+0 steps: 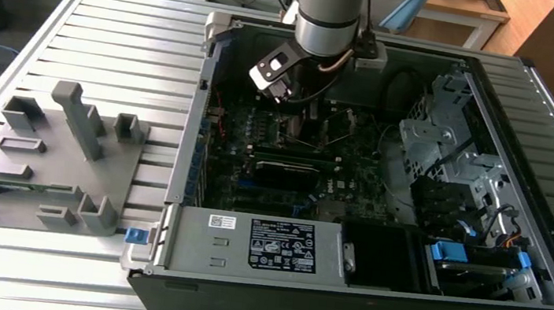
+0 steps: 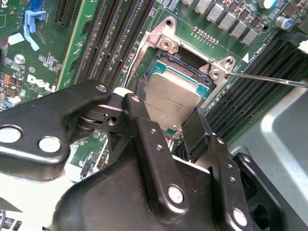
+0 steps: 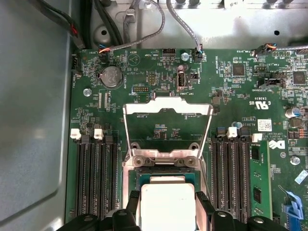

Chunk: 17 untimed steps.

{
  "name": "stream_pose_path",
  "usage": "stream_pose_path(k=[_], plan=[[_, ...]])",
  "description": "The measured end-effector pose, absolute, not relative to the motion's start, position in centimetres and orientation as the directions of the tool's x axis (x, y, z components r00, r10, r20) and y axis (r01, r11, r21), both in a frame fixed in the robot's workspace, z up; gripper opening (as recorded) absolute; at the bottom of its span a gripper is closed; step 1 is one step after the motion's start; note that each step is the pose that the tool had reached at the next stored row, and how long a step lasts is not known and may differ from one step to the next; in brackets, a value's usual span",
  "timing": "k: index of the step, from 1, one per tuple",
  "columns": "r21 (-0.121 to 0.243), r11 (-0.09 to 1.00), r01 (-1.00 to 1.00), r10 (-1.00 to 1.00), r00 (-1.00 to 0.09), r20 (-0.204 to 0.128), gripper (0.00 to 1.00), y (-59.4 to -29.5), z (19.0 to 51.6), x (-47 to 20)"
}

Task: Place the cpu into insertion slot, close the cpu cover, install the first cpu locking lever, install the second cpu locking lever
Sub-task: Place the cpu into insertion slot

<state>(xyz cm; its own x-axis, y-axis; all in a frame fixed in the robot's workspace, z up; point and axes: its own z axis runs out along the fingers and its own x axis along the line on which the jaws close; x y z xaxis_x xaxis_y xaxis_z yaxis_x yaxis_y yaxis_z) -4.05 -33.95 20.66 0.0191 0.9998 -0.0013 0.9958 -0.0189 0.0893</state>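
In both wrist views the cpu (image 2: 171, 98) (image 3: 167, 199), a flat grey-silver square, sits between my two black fingers. My gripper (image 2: 163, 111) (image 3: 167, 206) is shut on its two opposite edges. The chip is right over the insertion slot (image 2: 162, 65) (image 3: 166, 172), whose dark recess shows beyond the chip's far edge; I cannot tell whether it is seated. The cpu cover (image 3: 144, 107) stands swung up and open on its hinge behind the slot. A thin locking lever (image 2: 269, 79) sticks out sideways from the socket corner. In the exterior view my gripper (image 1: 303, 115) reaches down into the open computer case (image 1: 183, 191).
Black memory slots (image 3: 94, 173) (image 3: 231, 168) flank the socket on both sides. Cables (image 3: 144, 33) run along the case wall behind the board. A power supply (image 1: 266, 245) and drive cage (image 1: 447, 152) fill the case. A grey parts fixture (image 1: 53, 167) sits on the slatted table.
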Motion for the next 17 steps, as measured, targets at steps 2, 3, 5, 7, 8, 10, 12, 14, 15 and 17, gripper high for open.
stream_pose_path(k=[2, 3, 5, 7, 8, 10, 12, 14, 15, 17], plan=[[0.089, -0.019, 0.996, 1.000, 0.019, -0.001, 0.54, -33.95, 20.52, -4.05], [0.089, -0.019, 0.996, 1.000, 0.019, -0.001, 0.54, -33.96, 20.48, -4.05], [0.089, -0.019, 0.996, 1.000, 0.019, -0.002, 0.54, -33.96, 20.48, -4.05], [0.089, -0.019, 0.996, 1.000, 0.019, -0.002, 0.54, -33.96, 20.48, -4.05], [0.089, -0.019, 0.996, 1.000, 0.019, -0.001, 0.54, -33.95, 20.47, -4.05], [0.083, -0.019, 0.996, 1.000, 0.019, -0.001, 0.54, -33.95, 20.45, -4.05], [0.080, -0.019, 0.997, 1.000, 0.019, -0.002, 0.54, -33.95, 20.46, -4.05], [0.080, -0.019, 0.997, 1.000, 0.019, -0.002, 0.54, -33.95, 20.46, -4.05], [0.080, -0.019, 0.997, 1.000, 0.019, -0.002, 0.54, -33.95, 20.46, -4.05], [0.080, -0.019, 0.997, 1.000, 0.019, -0.002, 0.54, -33.95, 20.46, -4.05]])
